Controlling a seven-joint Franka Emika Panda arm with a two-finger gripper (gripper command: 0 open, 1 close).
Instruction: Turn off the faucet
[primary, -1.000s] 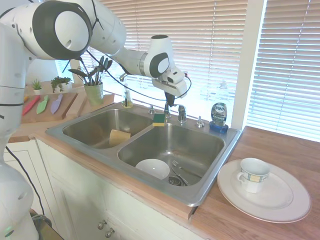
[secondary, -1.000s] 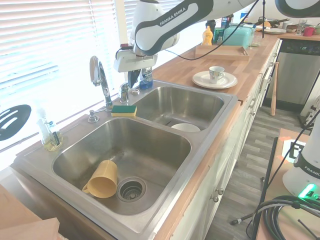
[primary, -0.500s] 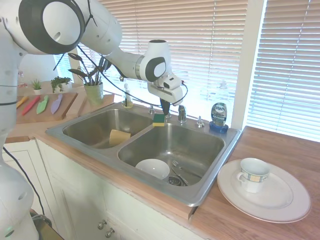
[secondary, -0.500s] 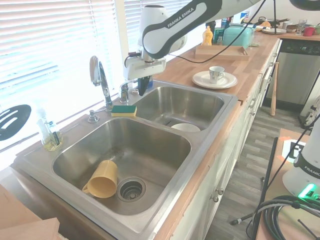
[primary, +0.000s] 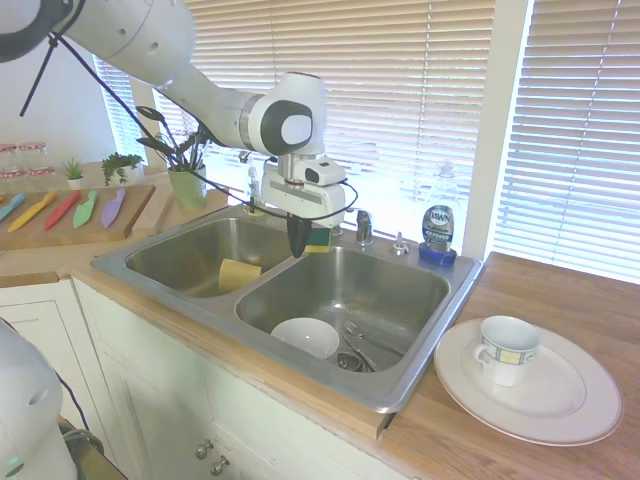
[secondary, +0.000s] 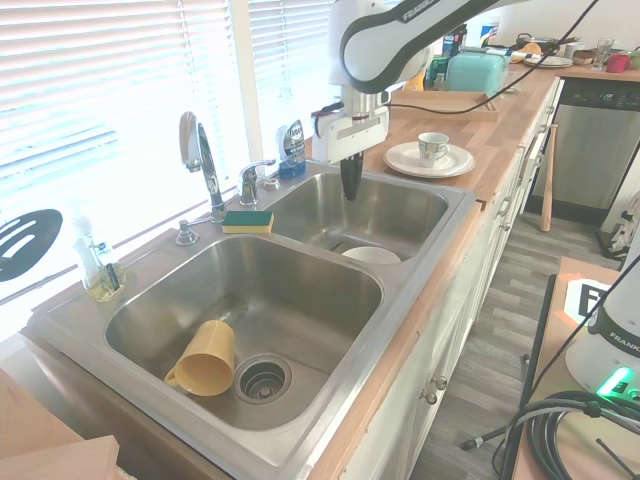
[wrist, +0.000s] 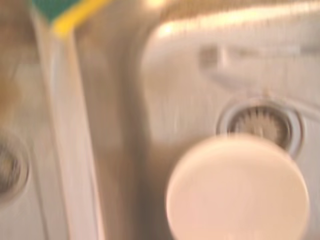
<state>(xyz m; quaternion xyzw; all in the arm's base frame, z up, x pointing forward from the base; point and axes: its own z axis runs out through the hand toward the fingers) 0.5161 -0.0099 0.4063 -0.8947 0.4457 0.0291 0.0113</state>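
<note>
My gripper (secondary: 350, 188) is black under a white arm. The faucet (secondary: 200, 160) is shiny chrome, and the sink (secondary: 300, 420) is grey steel. The sponge (secondary: 248, 221) is green on yellow. The cup (secondary: 205, 361) is yellow, the bowl (primary: 305, 337) white. The soap bottle (primary: 437, 232) has a blue label. The desk (primary: 540, 290) is brown wood.

- Home kitchen, by every sign.
- Double-bowl stainless sink (secondary: 420, 260) set in a wooden countertop (primary: 560, 300), white cabinets (primary: 150, 390) below.
- Window blinds (primary: 400, 80) behind; dish-soap bottle (primary: 437, 232) and green-yellow sponge (secondary: 248, 221) on the sink deck.
- Cup on plate (primary: 530, 385), bowl (primary: 305, 337) in the basin, potted plants (primary: 185, 160), dishwasher (secondary: 595, 140) at the far end.
</note>
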